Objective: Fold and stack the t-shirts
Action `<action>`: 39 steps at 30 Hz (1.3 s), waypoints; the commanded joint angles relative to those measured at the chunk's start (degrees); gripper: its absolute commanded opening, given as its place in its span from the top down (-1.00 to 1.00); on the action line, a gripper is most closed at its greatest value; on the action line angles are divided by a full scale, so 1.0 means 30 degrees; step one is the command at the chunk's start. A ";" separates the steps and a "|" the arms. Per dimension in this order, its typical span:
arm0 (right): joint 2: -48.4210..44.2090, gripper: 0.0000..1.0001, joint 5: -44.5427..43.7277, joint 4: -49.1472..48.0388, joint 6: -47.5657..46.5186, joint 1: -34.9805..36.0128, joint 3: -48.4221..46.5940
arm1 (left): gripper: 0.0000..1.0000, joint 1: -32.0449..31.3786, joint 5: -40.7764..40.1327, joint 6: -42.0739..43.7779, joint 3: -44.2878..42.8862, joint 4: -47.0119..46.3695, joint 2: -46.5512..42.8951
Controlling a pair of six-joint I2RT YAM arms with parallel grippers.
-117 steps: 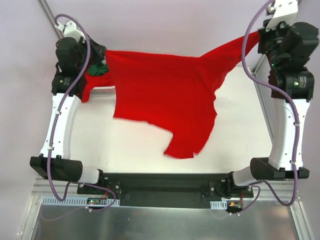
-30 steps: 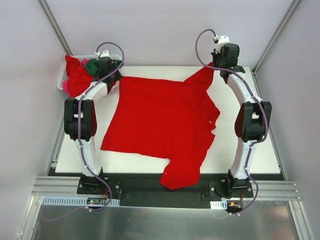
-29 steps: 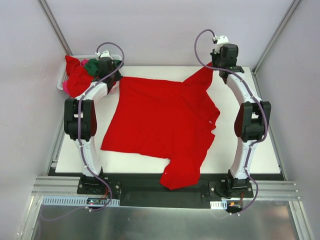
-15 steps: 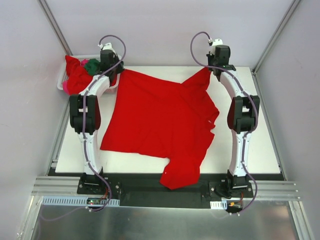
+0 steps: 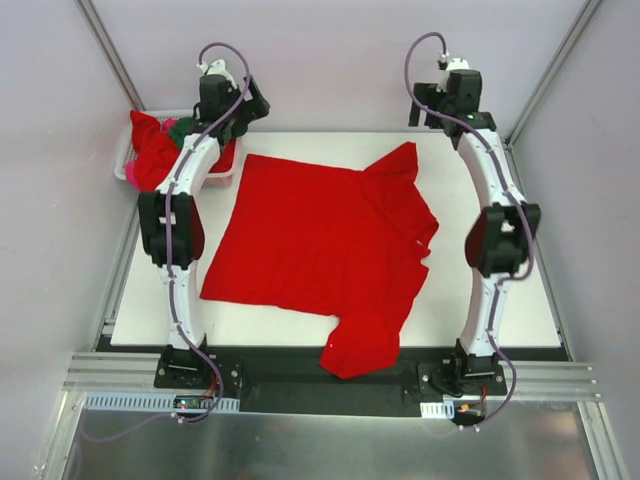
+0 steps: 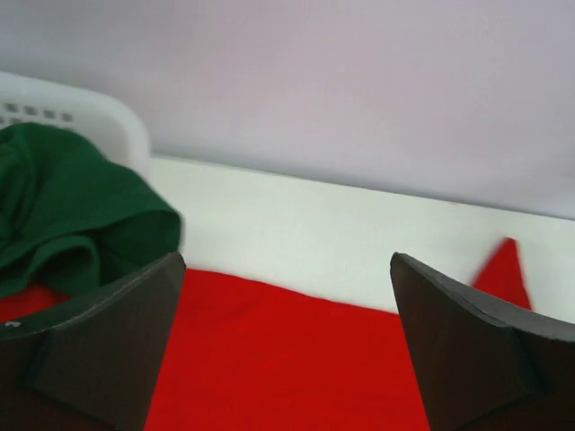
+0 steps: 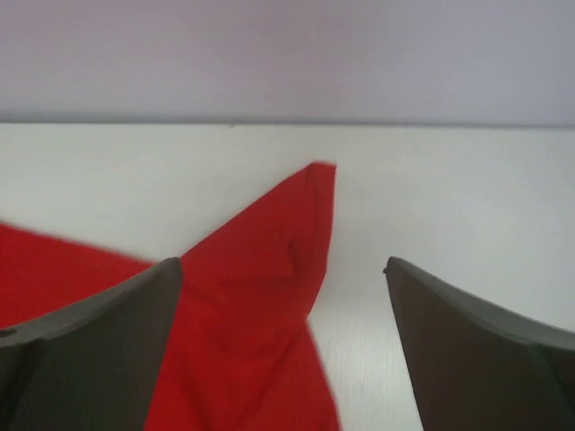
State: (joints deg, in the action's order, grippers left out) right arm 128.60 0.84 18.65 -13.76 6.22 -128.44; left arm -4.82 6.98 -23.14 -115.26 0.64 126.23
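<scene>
Tabletop (image 5: 260, 328), white, carries one large bright red cloth t-shirt (image 5: 320, 240), spread mostly flat near the centre. Its near lower corner droops over the front edge onto the black base rail (image 5: 300, 385). Some creasing along the shirt's right side. One sleeve points toward the far right corner.

Left fingers (image 6: 99, 350) stand wide apart with nothing between them, raised above the shirt's far left edge, no contact visible. Right fingers (image 7: 90, 350) likewise spread wide and empty, raised over the far edge of the tabletop; in the wrist view the tip of the red sleeve lies on the surface between and below them, not gripped.

White plastic lattice basket (image 5: 125, 165) sits at the far left corner, on the tabletop. In it: bunched red cloth (image 5: 150, 150) hanging over the rim, and a dark green cloth shirt (image 6: 63, 206) near the left fingers.
</scene>
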 commanded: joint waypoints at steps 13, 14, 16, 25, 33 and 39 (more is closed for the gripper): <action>-1.2901 -0.65 0.1419 0.4388 1.0241 0.1472 1.9259 | -0.72 -0.4634 -0.1242 -0.7665 1.8726 0.2508 -1.5065; -1.2546 -0.57 0.1767 0.3807 1.0154 0.1472 1.9230 | -0.67 -0.4634 -0.1447 -0.8481 2.0009 0.2771 -1.5270; -1.1610 -0.33 0.1566 0.3393 1.0094 0.1443 1.8707 | -0.58 -0.4634 -0.2235 -0.9131 2.1218 0.2802 -1.5768; -0.5807 0.05 0.0336 0.4532 0.9072 0.0946 1.4926 | -0.07 -0.4575 -0.4173 -1.1125 2.4357 0.3447 -1.4511; -0.3170 0.10 -0.0661 0.5939 0.7751 -0.0022 1.2699 | -0.09 -0.4575 -0.4584 -1.1478 2.4505 0.4179 -1.3720; -0.2114 0.11 -0.1920 0.6496 0.6905 -0.0372 1.1731 | -0.09 -0.4605 -0.4350 -1.1740 2.3920 0.5145 -1.3018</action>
State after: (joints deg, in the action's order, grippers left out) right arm 120.40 -0.67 34.98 10.20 5.85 -90.96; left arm -18.39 -5.06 -56.80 -42.50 11.66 84.64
